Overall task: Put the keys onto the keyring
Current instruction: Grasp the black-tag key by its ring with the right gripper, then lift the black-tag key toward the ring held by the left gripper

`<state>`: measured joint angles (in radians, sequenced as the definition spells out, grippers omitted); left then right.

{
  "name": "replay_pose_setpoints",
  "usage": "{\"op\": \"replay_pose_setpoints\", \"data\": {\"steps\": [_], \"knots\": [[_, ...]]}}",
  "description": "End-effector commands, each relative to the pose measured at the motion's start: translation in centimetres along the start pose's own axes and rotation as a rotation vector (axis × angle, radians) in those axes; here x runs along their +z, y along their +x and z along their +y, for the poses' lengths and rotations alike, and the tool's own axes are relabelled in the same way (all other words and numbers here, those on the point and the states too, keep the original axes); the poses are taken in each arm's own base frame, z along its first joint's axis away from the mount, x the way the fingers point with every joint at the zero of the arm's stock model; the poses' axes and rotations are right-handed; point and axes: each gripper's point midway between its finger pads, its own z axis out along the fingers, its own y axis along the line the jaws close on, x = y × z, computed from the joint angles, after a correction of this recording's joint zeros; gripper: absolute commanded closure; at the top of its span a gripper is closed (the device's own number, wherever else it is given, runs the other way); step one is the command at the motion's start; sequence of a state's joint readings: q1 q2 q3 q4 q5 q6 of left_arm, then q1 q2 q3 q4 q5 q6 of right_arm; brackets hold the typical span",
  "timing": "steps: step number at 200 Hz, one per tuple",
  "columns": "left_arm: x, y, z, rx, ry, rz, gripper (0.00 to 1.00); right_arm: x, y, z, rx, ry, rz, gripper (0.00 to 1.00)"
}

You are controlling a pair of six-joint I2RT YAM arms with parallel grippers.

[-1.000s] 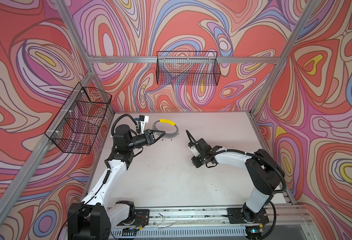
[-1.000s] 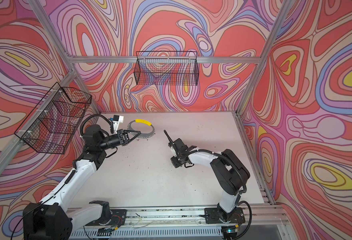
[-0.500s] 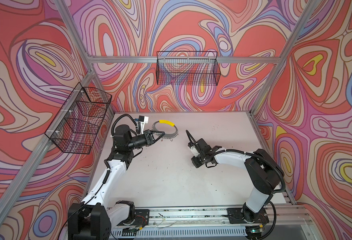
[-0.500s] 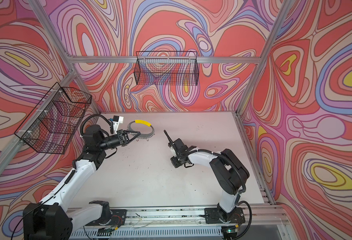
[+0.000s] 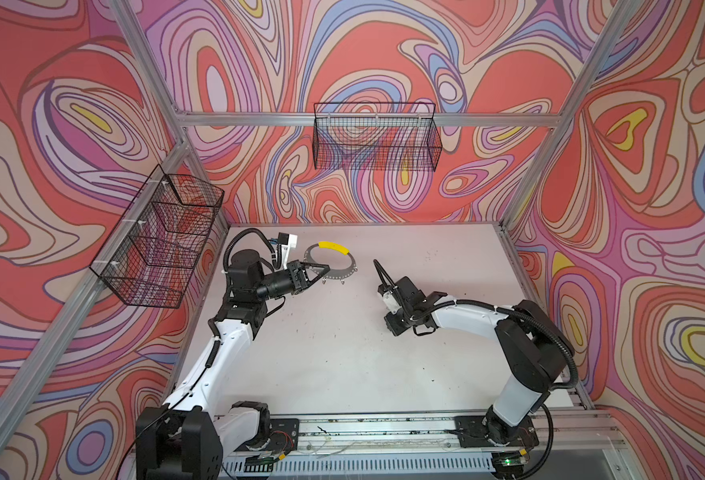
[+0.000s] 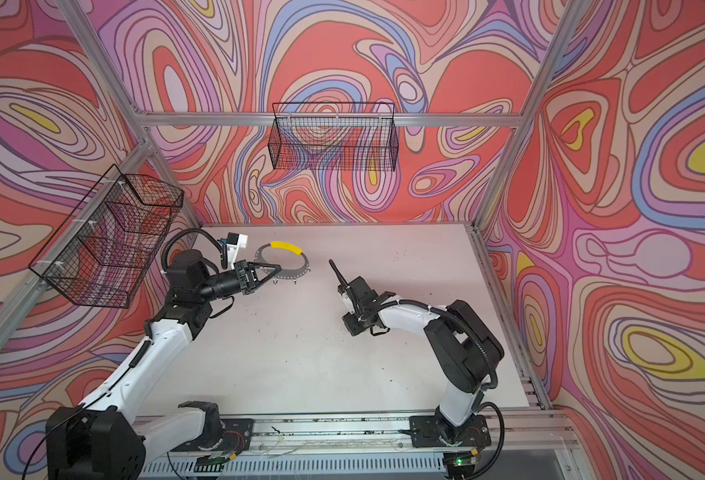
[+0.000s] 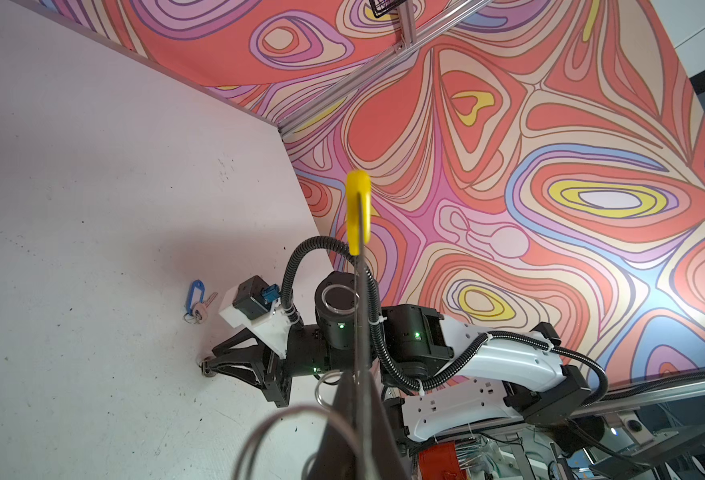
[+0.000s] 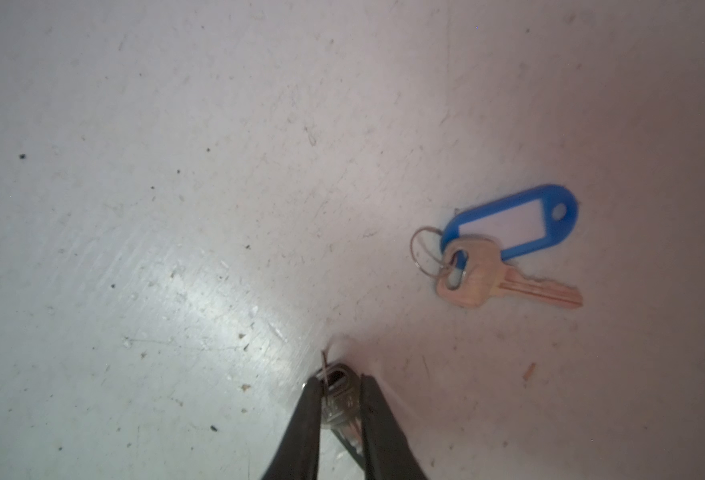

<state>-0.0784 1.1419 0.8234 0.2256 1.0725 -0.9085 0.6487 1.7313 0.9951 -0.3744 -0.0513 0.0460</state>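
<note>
My left gripper (image 5: 325, 268) is shut on the keyring (image 5: 348, 272), a thin grey hoop with a yellow segment (image 5: 333, 247), and holds it above the table's back left. The left wrist view shows the hoop edge-on (image 7: 358, 291) between the fingers, with small wire rings (image 7: 325, 388) dangling. At the table's middle, my right gripper (image 8: 336, 384) points down at the surface, part open around a silver key (image 8: 338, 401). The other key (image 8: 473, 276), with a blue oval tag (image 8: 521, 216), lies flat on the table close beside that gripper, also in the left wrist view (image 7: 196, 300). Both top views hide the keys.
A black wire basket (image 5: 159, 241) hangs on the left wall and another one (image 5: 377, 137) on the back wall. The white table (image 5: 342, 353) ends at metal frame posts and at a rail (image 5: 384, 424) along the front.
</note>
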Motion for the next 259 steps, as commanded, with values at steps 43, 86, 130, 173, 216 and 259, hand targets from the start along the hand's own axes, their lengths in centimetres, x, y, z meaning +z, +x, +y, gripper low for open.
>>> {"op": "replay_pose_setpoints", "data": {"steps": [43, 86, 130, 173, 216, 259], "knots": [[-0.5, -0.4, -1.5, 0.062, 0.020, -0.016, 1.00, -0.3, 0.8, 0.0, 0.001, 0.003, 0.011, 0.81], [-0.6, -0.3, -1.5, 0.063, 0.019, -0.016, 1.00, -0.1, 0.6, 0.2, 0.002, -0.011, 0.011, 0.81], [-0.6, -0.4, -1.5, 0.061, 0.016, -0.015, 1.00, 0.2, 0.7, 0.4, 0.004, -0.026, 0.017, 0.84], [-0.7, -0.2, -1.6, 0.064, 0.011, -0.015, 1.00, 0.4, 0.6, 0.4, 0.002, -0.025, 0.017, 0.88], [-0.9, -0.1, -1.7, 0.064, 0.005, -0.016, 1.00, 0.6, 0.4, 0.5, 0.003, -0.028, 0.012, 0.89], [-1.2, 0.0, -1.7, 0.065, -0.004, -0.023, 1.00, 0.4, 0.0, 0.5, 0.002, -0.030, -0.004, 0.96]]}}
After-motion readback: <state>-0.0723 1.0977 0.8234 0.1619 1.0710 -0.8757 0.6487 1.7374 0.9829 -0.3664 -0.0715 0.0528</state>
